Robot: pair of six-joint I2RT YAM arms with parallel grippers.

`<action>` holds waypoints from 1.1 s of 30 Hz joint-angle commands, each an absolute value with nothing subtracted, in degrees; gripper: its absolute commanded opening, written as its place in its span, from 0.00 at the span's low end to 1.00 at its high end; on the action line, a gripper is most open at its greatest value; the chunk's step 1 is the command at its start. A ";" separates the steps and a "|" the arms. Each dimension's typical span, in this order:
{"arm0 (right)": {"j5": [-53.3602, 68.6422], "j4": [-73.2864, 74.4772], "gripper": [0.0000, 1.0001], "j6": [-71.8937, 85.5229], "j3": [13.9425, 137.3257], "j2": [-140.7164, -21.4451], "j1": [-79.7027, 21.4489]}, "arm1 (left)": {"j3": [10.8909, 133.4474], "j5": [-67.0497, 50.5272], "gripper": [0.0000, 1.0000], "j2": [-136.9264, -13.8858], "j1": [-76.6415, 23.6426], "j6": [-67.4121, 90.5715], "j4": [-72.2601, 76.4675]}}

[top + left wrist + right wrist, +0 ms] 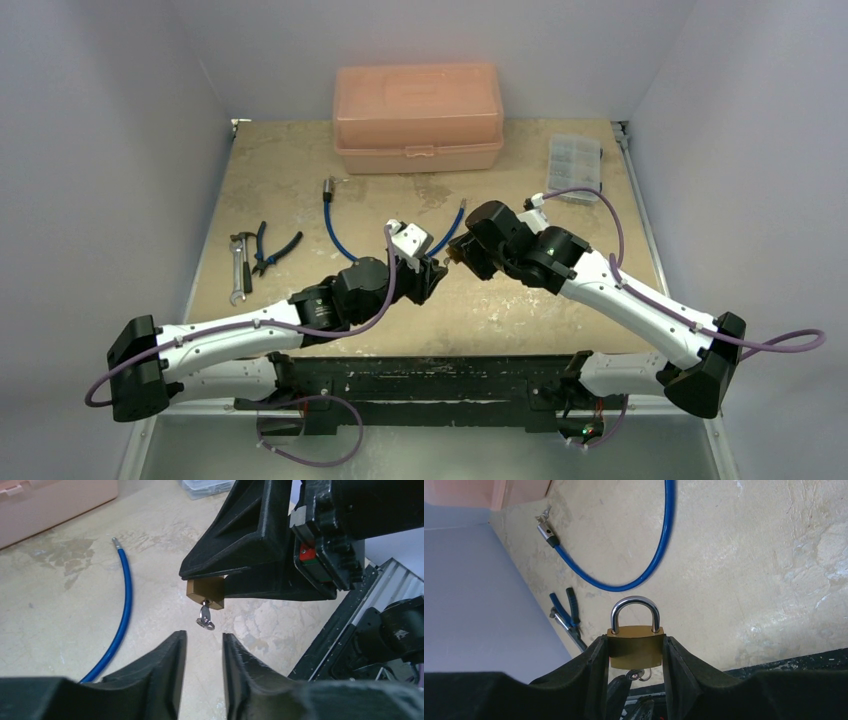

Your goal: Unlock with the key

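From above, your left gripper [432, 268] and right gripper [460, 252] meet at the padlock [204, 593]. Left wrist: the key [205, 619] sits in the padlock's underside, just beyond your parted, empty jaws. Right wrist: the right gripper clamps the padlock's sides, its shackle [635, 611] shut. Pinch off-centre and the key could slip, or twist the padlock loose.

The tiny silver key [205, 618] sits inserted in the brass padlock [205, 594], its ring end free.

We count one padlock [634, 647], one key [205, 616], one blue cable [124, 600], one toolbox [418, 115], one organizer [575, 160], one pliers [272, 250], one wrench, one hammer.
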State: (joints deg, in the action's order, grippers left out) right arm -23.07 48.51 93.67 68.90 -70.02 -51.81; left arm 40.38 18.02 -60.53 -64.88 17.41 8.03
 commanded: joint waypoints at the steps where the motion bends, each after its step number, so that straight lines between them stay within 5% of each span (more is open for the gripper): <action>1: -25.66 47.78 0.00 95.06 69.04 -68.65 -51.94 | 40.40 15.79 0.28 -61.69 -64.02 18.72 13.27; 8: -25.53 47.26 0.00 94.58 68.91 -68.47 -51.94 | 40.94 15.04 0.18 -63.89 -62.70 18.57 13.88; 14: -24.35 45.79 0.00 93.69 68.50 -68.26 -51.94 | 41.38 14.68 0.00 -65.31 -62.08 18.16 15.22; 31: -21.89 31.55 0.00 83.09 62.26 -64.37 -53.17 | 38.06 -3.58 0.00 -64.94 -51.20 27.12 23.55; 33: -22.38 33.79 0.00 83.54 63.26 -65.20 -53.17 | 39.02 -4.02 0.09 -65.75 -51.17 25.04 22.40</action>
State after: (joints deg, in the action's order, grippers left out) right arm -24.56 33.82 84.71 60.88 -64.84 -51.75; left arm 36.75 -1.63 -64.42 -51.75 26.41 19.14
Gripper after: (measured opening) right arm 0.447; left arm 0.024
